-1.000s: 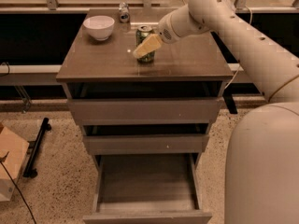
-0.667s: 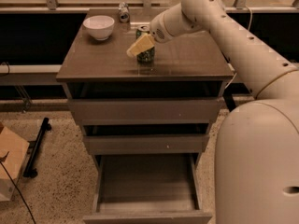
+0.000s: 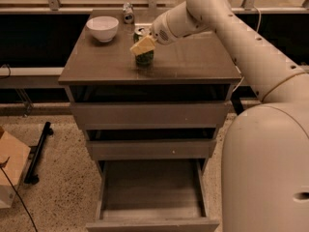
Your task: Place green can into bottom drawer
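The can (image 3: 144, 59) stands upright on the cabinet top (image 3: 193, 62), near its middle; the gripper (image 3: 143, 46) is at it, covering its upper front, grip cannot be told; the bottom drawer (image 3: 152, 192) hangs open below

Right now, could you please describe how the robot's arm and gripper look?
The arm is smooth, off-white, thick rounded tubes with small dark holes. The gripper, at the green can on the cabinet top, is pale yellow and wedge-shaped.
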Robot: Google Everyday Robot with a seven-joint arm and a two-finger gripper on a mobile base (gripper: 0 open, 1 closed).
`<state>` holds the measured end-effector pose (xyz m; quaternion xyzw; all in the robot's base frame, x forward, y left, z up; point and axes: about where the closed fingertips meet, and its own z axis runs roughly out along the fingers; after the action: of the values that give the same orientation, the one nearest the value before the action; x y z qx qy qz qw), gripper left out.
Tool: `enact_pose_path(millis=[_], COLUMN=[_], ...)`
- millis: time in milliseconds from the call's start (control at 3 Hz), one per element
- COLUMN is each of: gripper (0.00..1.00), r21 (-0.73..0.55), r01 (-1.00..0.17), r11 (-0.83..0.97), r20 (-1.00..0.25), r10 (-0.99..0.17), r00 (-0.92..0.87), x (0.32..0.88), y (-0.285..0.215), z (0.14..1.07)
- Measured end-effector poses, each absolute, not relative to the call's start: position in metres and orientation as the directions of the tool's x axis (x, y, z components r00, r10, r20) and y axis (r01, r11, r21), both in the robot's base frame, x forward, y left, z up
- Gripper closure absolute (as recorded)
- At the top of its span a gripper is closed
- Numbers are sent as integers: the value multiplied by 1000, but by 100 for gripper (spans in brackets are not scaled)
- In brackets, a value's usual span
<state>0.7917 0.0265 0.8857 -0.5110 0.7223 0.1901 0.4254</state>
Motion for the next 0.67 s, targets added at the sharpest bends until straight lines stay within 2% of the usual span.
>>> enact_pose_path(millis=[333,667], gripper=[86,100], r21=[-158,-172], r01=[-913,-920], r11=[376,352], r20=[-801,-781], r10=[-589,-618], r00=[-104,-90], x=[774,734], y=[21,-1], z=[893,910])
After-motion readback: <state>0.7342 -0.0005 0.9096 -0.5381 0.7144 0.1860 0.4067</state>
